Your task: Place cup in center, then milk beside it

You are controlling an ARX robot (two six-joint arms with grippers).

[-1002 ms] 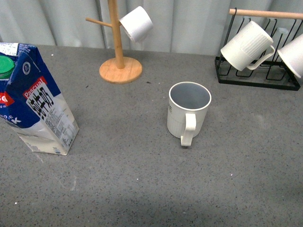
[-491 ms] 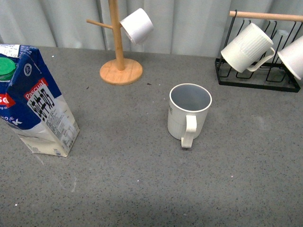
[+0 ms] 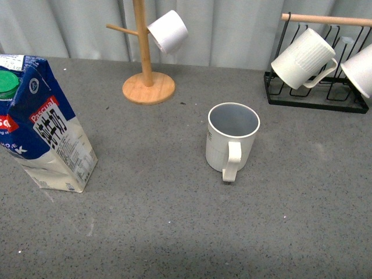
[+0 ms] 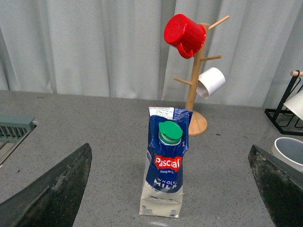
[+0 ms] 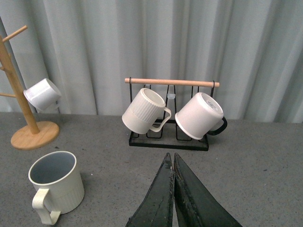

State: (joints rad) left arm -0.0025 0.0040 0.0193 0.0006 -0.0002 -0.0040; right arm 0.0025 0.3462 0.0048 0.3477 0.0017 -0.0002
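Front view shows the cup (image 3: 231, 142) upright near the middle of the surface (image 3: 174, 232), so we judge step one done. The milk (image 3: 49, 133) stands well apart at left. Our left pincer (image 4: 169, 151) is spread wide facing it, probably to grasp, though how near we cannot tell. The right pincer (image 5: 171, 163) is pressed together, empty.

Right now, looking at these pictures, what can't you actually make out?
Lettering on the cream ribbed mug: front view, too small and turned away.
Blue-and-white milk carton: front view, left edge cuts it off.
Rightmost white mug on the black wire rack: front view, right edge cuts it.
Wooden mug tree top: front view, above the frame.
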